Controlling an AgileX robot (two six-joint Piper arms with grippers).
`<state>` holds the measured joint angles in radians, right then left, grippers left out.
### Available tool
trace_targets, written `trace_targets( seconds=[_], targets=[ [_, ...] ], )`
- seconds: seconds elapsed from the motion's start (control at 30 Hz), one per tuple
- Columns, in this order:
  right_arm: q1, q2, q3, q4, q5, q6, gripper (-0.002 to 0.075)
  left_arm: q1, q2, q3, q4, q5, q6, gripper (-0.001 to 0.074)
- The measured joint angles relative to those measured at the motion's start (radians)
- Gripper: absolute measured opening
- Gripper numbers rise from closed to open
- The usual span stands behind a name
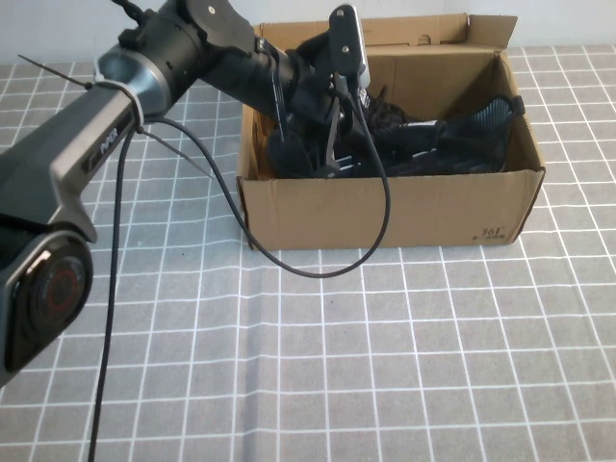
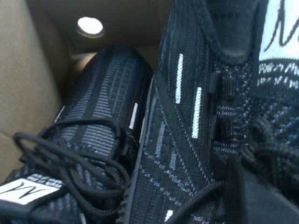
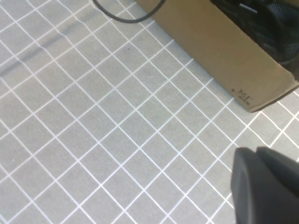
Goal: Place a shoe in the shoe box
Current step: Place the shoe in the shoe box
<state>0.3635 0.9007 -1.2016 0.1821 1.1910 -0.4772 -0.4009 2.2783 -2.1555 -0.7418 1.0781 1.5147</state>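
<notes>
— What does the high view show?
— The left gripper [image 1: 322, 144] reaches down into the open shoe box [image 1: 385, 207] at upper centre, among black sneakers; I cannot tell how its claw stands.

— And the left wrist view?
— The shoe [image 2: 196, 121], black mesh with white side stripes, fills the centre and right, lying against its twin sneaker [image 2: 93, 135] at lower left, cardboard wall behind.

— The right wrist view?
— The right gripper [image 3: 266, 186] hovers at lower right over the checked tablecloth [image 3: 103, 121], claw state unreadable; the box's printed corner sits upper right.
</notes>
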Motion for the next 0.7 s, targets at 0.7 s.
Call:
trace_targets(
  seconds=[0.7],
  targets=[
    [0.0,0.0,0.0,0.0,-0.002,0.002,-0.0016,0.0,0.038,0.0,-0.038,0.028,0.038,0.0033]
  ],
)
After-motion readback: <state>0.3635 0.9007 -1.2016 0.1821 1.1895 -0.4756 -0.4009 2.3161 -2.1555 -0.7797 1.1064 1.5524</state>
